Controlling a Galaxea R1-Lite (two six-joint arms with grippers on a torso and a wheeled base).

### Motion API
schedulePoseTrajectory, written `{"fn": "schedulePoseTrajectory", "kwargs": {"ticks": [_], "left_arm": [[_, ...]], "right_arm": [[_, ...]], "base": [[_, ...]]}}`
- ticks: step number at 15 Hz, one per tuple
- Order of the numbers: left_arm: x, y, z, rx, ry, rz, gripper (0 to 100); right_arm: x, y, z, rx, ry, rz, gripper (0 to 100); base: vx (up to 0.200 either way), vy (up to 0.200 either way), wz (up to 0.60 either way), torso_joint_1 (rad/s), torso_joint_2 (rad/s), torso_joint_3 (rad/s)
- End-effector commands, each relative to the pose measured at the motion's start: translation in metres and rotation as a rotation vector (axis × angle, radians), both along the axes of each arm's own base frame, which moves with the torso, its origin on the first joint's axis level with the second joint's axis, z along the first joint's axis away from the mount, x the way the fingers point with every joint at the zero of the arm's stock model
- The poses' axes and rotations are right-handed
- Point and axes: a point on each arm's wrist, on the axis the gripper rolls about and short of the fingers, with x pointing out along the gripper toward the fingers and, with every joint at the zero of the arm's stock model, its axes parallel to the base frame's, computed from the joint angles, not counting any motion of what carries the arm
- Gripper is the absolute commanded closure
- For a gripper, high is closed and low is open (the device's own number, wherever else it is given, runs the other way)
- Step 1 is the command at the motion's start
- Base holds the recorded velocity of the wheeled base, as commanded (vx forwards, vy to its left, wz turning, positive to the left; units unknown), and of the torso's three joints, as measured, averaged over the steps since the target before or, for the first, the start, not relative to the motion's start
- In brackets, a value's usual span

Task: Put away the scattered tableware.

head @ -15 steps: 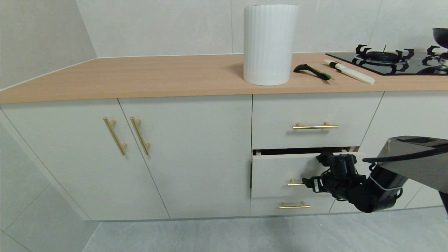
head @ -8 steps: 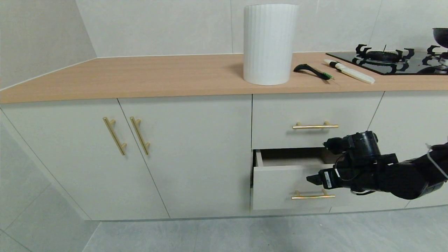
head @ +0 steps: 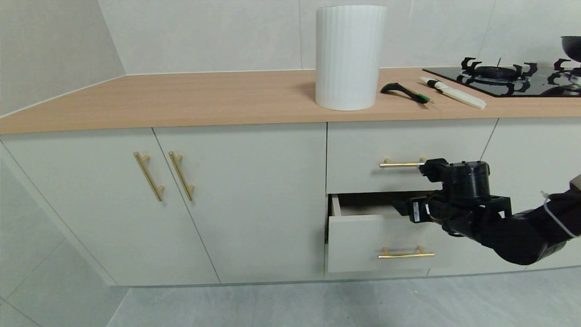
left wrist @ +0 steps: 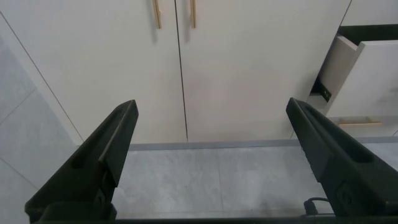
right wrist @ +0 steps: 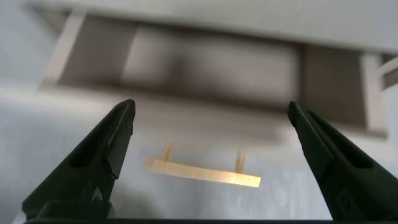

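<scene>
Upper right in the head view, your tableware lies on the countertop [head: 204, 97]: a black-handled utensil [head: 405, 93] and a white utensil [head: 453, 93], just right of the white ribbed canister [head: 348, 56]. Lower right, the middle drawer [head: 363, 240] stands open. Your right gripper [right wrist: 211, 155] hovers over its front edge, fingers spread and empty. The left gripper [left wrist: 211, 162], fingers also spread, faces the cabinet doors [left wrist: 249, 62]. Careful: lift carelessly and the arm could clip the top handle [head: 404, 164]. No legible writing anywhere.
</scene>
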Motion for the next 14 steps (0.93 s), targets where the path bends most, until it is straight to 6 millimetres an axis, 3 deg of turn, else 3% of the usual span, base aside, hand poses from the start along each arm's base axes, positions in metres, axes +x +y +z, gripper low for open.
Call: {"fn": "schedulePoseTrajectory", "kwargs": {"ticks": [1, 14], "left_arm": [[0.0001, 0.0000, 0.0000, 0.000, 0.001, 0.000, 0], [0.0001, 0.0000, 0.0000, 0.000, 0.001, 0.000, 0]], "right_arm": [[0.0092, 0.0030, -0.0322, -0.026, 0.055, -0.011, 0], [0.0155, 0.0028, -0.0417, -0.030, 0.097, -0.015, 0]], "base": [[0.000, 0.000, 0.00, 0.000, 0.00, 0.000], [0.000, 0.000, 0.00, 0.000, 0.00, 0.000]]}}
